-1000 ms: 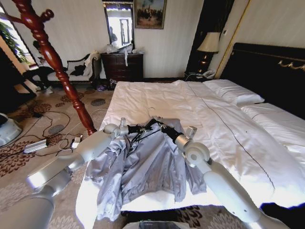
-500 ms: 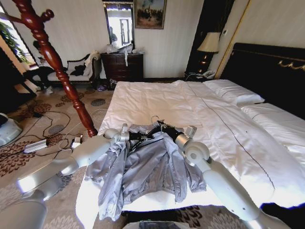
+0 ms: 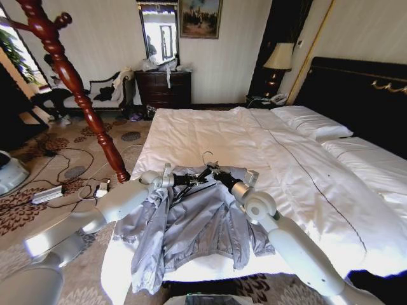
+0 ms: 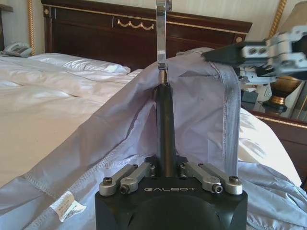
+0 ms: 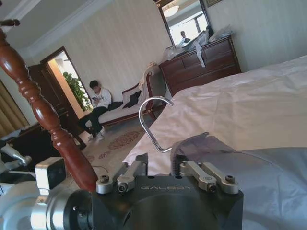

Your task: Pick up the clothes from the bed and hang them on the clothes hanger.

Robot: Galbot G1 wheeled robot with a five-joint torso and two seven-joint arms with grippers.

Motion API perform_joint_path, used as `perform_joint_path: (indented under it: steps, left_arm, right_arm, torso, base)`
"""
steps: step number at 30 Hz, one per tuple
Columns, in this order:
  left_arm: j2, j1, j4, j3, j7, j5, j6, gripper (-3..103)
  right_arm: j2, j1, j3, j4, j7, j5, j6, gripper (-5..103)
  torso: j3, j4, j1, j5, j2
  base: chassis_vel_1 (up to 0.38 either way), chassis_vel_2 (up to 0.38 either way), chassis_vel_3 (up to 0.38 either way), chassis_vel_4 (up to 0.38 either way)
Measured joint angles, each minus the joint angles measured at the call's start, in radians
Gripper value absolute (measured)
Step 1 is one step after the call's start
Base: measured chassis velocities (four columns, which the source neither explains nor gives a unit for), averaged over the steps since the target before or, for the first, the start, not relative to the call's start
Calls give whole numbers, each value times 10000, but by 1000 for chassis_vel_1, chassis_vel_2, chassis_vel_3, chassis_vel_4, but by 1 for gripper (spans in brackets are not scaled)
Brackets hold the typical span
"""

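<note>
Since a second ago both my arms have moved slightly down. My left gripper [image 4: 168, 168] pinches the clothes hanger [image 4: 165, 125]; my right gripper [image 3: 214, 174] is opening by the clothes [image 3: 191, 232] just beyond it. The fabric looks light, limp and slippery, so I judge seams the surest hold.

open white bed [image 3: 210, 130] beyond the jacket [image 3: 191, 222]; red wooden post [image 3: 82, 101] blocks the left.
</note>
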Motion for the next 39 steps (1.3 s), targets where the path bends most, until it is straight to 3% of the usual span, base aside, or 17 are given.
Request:
perform_joint_path:
  steps: [6, 8, 11, 13, 15, 16, 19, 26, 32, 39]
  left_arm:
    - [-119, -16, 81, -107, -107, -174, 16, 15]
    - [-155, -16, 110, -137, -123, -225, 18, 15]
    - [-157, 6, 114, -192, -186, -291, 18, 15]
    - [-149, 17, 110, -194, -188, -301, 18, 15]
    - [-133, 53, 110, -228, -192, -316, 13, 15]
    - [-133, 53, 110, -228, -192, -316, 13, 15]
    - [-169, 92, 122, -296, -233, -374, -6, 15]
    - [-200, 102, 122, -342, -310, -456, -35, 15]
    - [-75, 76, 95, -336, -225, -540, -38, 15]
    - [124, -15, -152, -232, -100, -617, -77, 15]
  right_arm:
    - [21, -174, 119, 267, 90, 548, -250, 42]
    - [-30, -317, 128, 300, -42, 343, -285, 54]
    - [-158, -642, 273, 283, -385, -1014, -376, 70]
    - [-197, -675, 272, 249, -451, -1279, -353, 70]
    - [-347, -770, 164, 129, -696, -2351, -174, 81]
    - [-347, -770, 164, 129, -696, -2351, -174, 81]
    - [-427, -843, 23, -48, -1045, -4235, 139, 96]
    - [-580, -1067, 130, 69, -1376, -5318, 433, 100]
    - [-1018, -1681, 866, 182, -1743, -6244, 1160, 100]
    - [-1765, -2191, 1552, -153, -2340, -8901, 1922, 100]
  torso:
    - [0, -1, 0, 0, 0]
    - [0, -2, 0, 0, 0]
    - [0, -3, 0, 0, 0]
    - [0, -2, 0, 0, 0]
    - [0, -1, 1, 0, 0]
    - [0, -1, 1, 0, 0]
    - [0, -1, 0, 0, 0]
    - [0, 0, 1, 0, 0]
    - [0, -2, 2, 1, 0]
    - [0, -2, 1, 1, 0]
  base:
    - [0, 0, 0, 0]
    - [0, 0, 0, 0]
    - [0, 0, 0, 0]
    - [0, 0, 0, 0]
    - [0, 0, 0, 0]
    - [0, 0, 0, 0]
    - [0, 0, 0, 0]
    - [0, 0, 0, 0]
    - [0, 0, 0, 0]
    - [0, 0, 0, 0]
